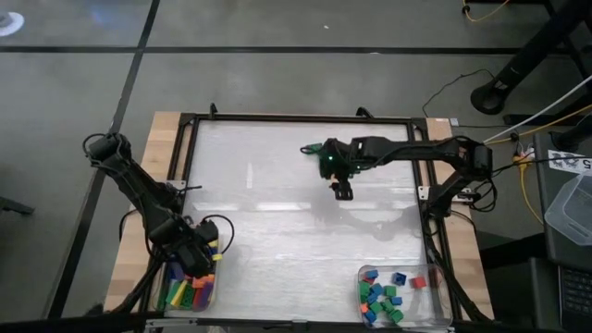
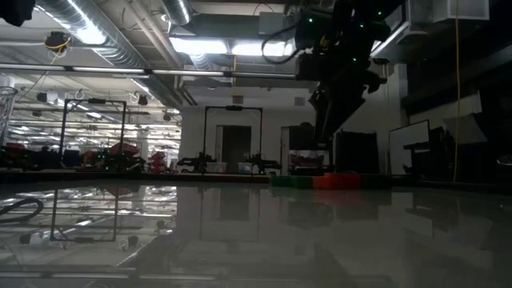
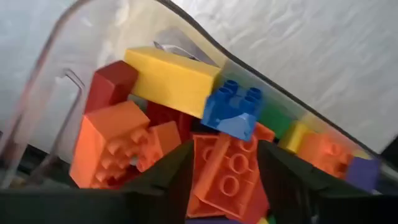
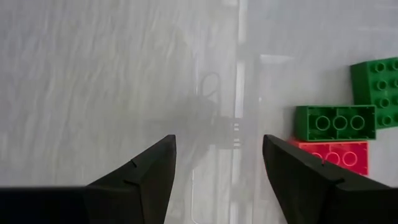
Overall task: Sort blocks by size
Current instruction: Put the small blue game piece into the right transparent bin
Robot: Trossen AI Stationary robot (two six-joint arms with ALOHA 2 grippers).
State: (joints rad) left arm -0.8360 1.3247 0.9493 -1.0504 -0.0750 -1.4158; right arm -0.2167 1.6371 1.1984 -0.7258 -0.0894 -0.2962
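The left tool [image 3: 224, 180], fingers apart, hangs over a tray [image 3: 56, 68] of long blocks [image 3: 171, 78], apparently releasing one, while the right tool [image 4: 217, 168] waits open.

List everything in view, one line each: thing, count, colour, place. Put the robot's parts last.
Table: one, pale top, light wooden edges.
Left tray: one, clear, table's near left corner.
Long blocks: a heap, uncounted; orange, yellow, red, green, blue, purple; in left tray.
Right tray: one, clear, near right corner.
Small blocks: about a dozen; green, blue, red; in right tray.
Loose blocks: at least three, green and red, on table.
Left tool: open, over left tray.
Right tool: open, empty, above table's middle.
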